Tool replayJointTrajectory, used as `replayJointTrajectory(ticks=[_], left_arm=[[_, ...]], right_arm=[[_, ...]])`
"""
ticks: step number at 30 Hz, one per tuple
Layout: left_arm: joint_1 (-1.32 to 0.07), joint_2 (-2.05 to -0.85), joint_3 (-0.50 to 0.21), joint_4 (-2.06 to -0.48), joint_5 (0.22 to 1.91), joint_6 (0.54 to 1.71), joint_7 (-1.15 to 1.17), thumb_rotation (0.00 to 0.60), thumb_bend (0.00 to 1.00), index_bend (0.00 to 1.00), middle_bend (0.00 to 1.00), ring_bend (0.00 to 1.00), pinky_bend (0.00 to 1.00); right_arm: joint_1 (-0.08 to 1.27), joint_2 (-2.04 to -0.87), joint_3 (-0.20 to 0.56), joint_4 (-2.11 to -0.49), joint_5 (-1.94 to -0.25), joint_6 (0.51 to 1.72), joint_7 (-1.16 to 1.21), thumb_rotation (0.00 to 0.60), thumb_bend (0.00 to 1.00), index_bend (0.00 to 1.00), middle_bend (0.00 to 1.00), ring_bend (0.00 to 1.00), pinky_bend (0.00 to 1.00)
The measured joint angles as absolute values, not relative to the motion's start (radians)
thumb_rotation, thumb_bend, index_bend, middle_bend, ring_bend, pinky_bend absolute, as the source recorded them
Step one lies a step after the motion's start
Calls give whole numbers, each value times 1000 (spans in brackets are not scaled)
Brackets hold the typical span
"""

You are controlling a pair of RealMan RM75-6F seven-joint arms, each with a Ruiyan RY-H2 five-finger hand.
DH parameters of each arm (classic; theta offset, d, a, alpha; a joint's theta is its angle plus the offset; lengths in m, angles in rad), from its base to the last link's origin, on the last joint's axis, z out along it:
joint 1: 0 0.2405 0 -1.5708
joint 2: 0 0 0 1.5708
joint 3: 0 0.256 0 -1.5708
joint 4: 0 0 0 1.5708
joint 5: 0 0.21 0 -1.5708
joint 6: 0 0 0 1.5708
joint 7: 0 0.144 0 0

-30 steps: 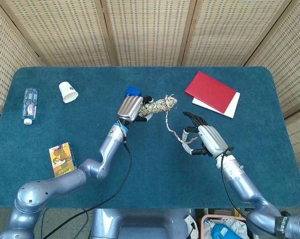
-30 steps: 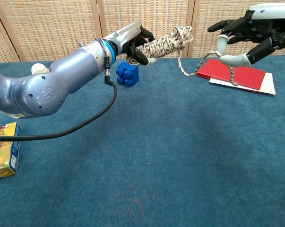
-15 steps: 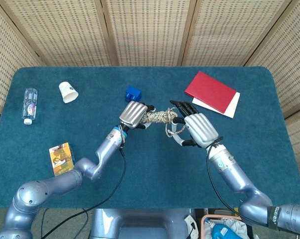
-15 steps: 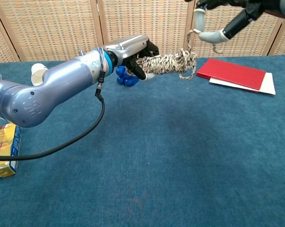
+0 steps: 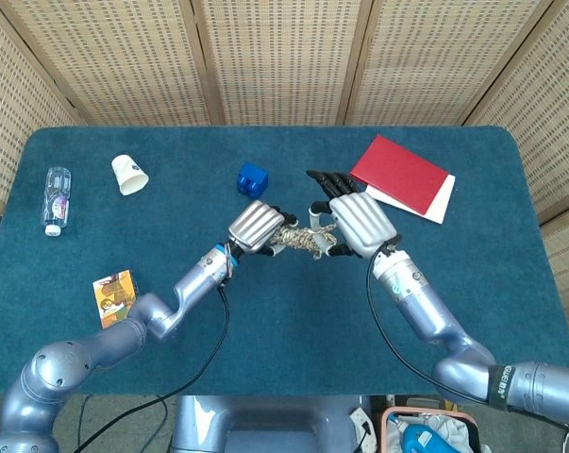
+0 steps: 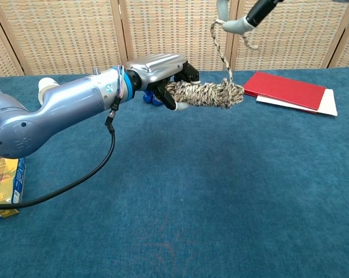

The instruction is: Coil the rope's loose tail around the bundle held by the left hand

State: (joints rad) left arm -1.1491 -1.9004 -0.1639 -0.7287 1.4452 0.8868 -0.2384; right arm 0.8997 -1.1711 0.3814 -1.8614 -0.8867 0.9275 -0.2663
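My left hand grips one end of a mottled beige rope bundle and holds it level above the blue table. From the bundle's free end the loose tail rises steeply to my right hand, which holds it in its fingers. In the head view the right hand hovers just right of the bundle, over its free end. In the chest view that hand is mostly cut off by the top edge.
A blue block lies just behind the left hand. A red book on a white sheet is at the back right. A paper cup, a bottle and a snack box sit on the left.
Both hands have drawn closer to each other. The right hand swung from beside the bundle up over its free end, lifting the tail from a slack loop to a steep line.
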Motion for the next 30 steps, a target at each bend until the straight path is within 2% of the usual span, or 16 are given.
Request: replayJointTrajectory(ticks=[14,25,30], left_arm=[[-1154,-1909,-105,-685,1528,914,-320,600,607,836,625,522,646],[-1154,-1892,-83,-701,1570,953,-405,600,607,836,625,523,646],[-1154,-1880,-78,-703,1583,970,-454,600,607,836,625,522,646]], right_arm=[[1008,-1184,412,-1799,-668,884,-295,600,458,744,29,0,0],[1069,-1235,402,-1570,-534,802,-260,600,458,744,30,0,0],[1071,-1262,403,-1459,-479,690,-170,600,458,744,29,0,0]])
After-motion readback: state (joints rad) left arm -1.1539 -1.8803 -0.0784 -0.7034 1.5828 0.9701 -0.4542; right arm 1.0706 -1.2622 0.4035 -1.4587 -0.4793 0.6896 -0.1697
